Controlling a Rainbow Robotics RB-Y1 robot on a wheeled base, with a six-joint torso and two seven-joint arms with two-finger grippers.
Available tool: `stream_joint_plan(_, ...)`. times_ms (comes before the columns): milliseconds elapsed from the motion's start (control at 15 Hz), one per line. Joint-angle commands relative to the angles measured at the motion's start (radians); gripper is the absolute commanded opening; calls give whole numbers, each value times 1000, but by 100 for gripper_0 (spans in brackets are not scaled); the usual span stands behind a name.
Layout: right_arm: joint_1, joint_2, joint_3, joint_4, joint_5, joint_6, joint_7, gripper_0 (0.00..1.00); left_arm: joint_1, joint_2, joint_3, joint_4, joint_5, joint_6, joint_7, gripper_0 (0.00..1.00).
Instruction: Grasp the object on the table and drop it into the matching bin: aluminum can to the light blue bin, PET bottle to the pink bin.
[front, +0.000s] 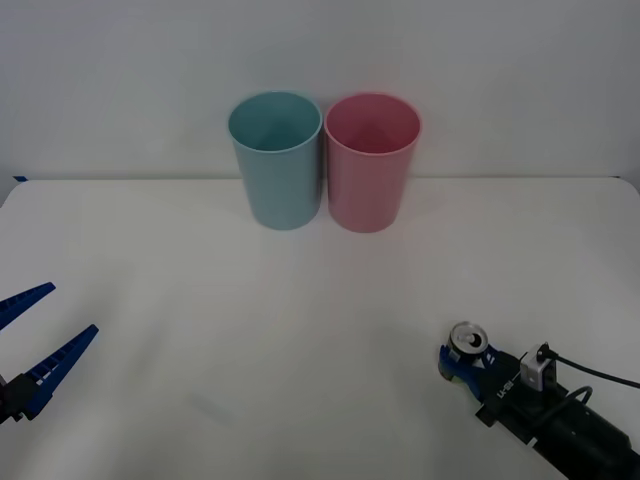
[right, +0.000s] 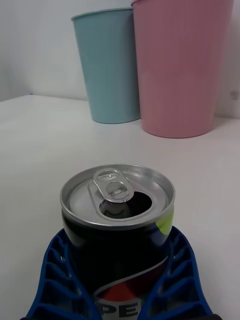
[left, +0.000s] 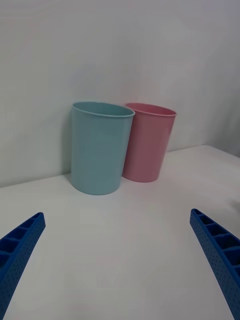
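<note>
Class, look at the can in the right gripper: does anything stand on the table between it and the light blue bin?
Nothing visible does. The right gripper is closed around the aluminum can, and bare white table runs up to the light blue bin. The pink bin stands right beside it.

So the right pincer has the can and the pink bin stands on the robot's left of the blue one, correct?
Not quite. The right pincer does have the can, but the pink bin stands on the robot's right of the blue bin, as the front view shows.
</note>
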Motion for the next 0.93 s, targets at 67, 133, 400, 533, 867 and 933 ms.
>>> stream_joint_plan(67, -2, 0, 0, -27, 0, 0, -12, 0, 0, 0, 0, 0, 0, 0, 0, 100)
stream_joint_plan(133, -1, -3, 0, -52, -2, 0, -21, 0, 0, 0, 0, 0, 0, 0, 0, 100)
stream_joint_plan(400, -1, -28, 3, -134, -2, -2, -107, 0, 0, 0, 0, 0, 0, 0, 0, 100)
stream_joint_plan(533, 2, -48, 6, -180, -2, 0, -158, 0, 0, 0, 0, 0, 0, 0, 0, 100)
stream_joint_plan(867, 4, -95, 6, -309, -6, 12, -323, 0, 0, 0, 0, 0, 0, 0, 0, 100)
stream_joint_plan(933, 4, -105, 6, -334, -8, 18, -352, 0, 0, 0, 0, 0, 0, 0, 0, 100)
